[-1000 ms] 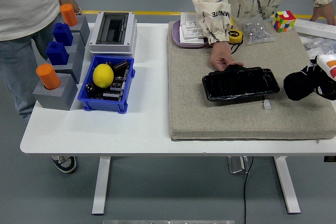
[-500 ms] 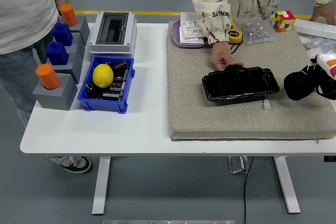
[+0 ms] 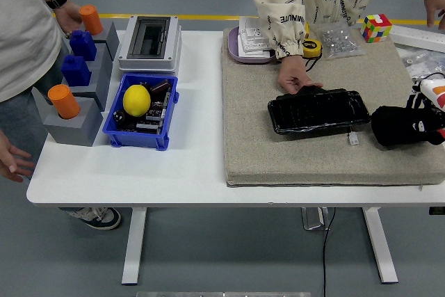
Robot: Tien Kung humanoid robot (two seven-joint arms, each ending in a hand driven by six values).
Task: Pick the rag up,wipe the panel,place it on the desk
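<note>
Your right hand (image 3: pixel 417 126), at the frame's right edge, has its fingers closed on the black rag (image 3: pixel 398 126). The black panel (image 3: pixel 319 110) lies just left of it, long axis left-right, a person's hand (image 3: pixel 294 78) steadying its far edge.

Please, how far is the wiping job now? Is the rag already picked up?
Done: the right hand is closed on the black rag, so the pick-up looks finished. In hand: the rag sits just right of the black panel, which a person's hand steadies at its far edge. Left: wiping the panel, then placing the rag on the desk.
</note>
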